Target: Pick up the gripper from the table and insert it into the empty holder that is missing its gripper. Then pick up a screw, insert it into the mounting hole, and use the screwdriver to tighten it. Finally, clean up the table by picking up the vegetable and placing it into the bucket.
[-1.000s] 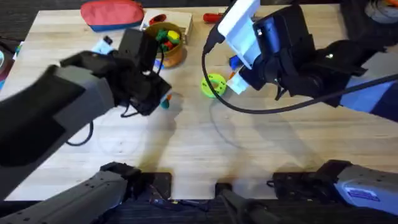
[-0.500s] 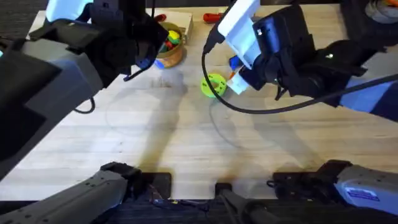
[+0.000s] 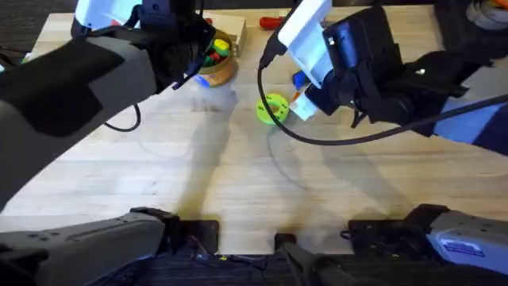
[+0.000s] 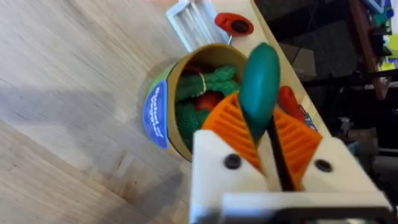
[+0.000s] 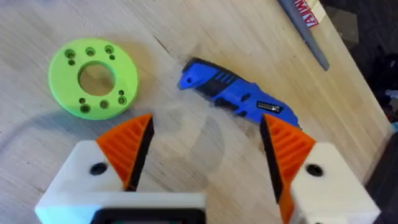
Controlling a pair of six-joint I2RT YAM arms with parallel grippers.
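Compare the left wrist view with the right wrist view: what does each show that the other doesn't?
Left wrist: the left pincer shut on the vegetable, above the bucket of toy pieces. Right wrist: the open right pincer over the green disc, with its mounting hole, and the utility knife, which lie apart. Both share the wooden table and orange ribbed pads.

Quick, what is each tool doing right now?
Left tool: shut on the teal vegetable, over the bucket.
Right tool: open, holding nothing.

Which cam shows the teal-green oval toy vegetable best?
Left wrist: the teal-green oval toy vegetable is clamped in the left pincer above the wooden bucket. In the overhead view the arm blocks it.
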